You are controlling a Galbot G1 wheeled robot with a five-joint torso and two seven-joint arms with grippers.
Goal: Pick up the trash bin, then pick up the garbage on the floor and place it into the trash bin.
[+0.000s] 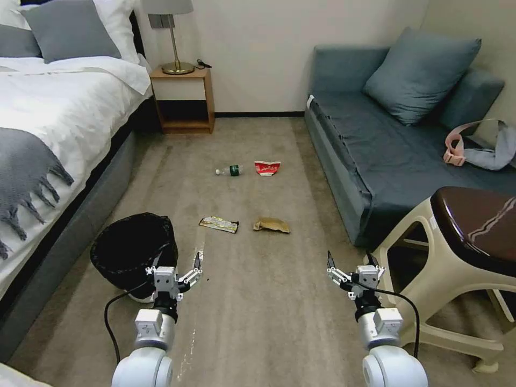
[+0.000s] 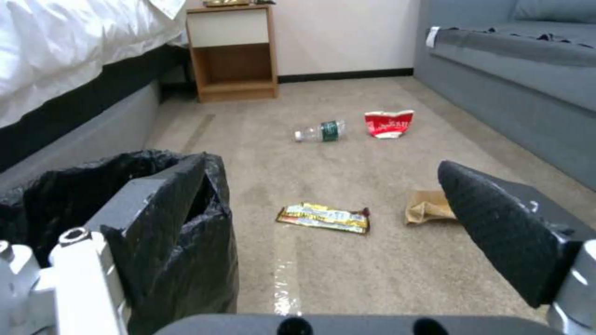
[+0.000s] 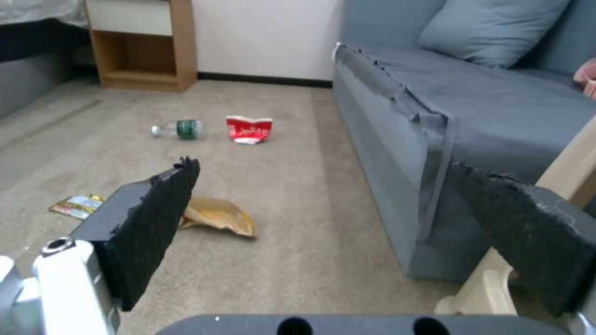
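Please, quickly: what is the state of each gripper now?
Left gripper: open, holding nothing, beside the trash bin.
Right gripper: open, holding nothing, above the carpet.

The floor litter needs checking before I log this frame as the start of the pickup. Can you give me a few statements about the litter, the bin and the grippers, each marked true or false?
1. The trash bin stands on the carpet beside the bed. True.
2. The clear bottle is already inside the bin. False: it lies on the floor next to the red-white paper cup.
3. The left gripper is shut on the bin's rim. False: its fingers are open and hold nothing, though one finger is at the bin's rim.
4. The yellow-green wrapper and the brown paper bag lie nearer the robot than the bottle and cup. True.
5. The right gripper is open and empty. True.
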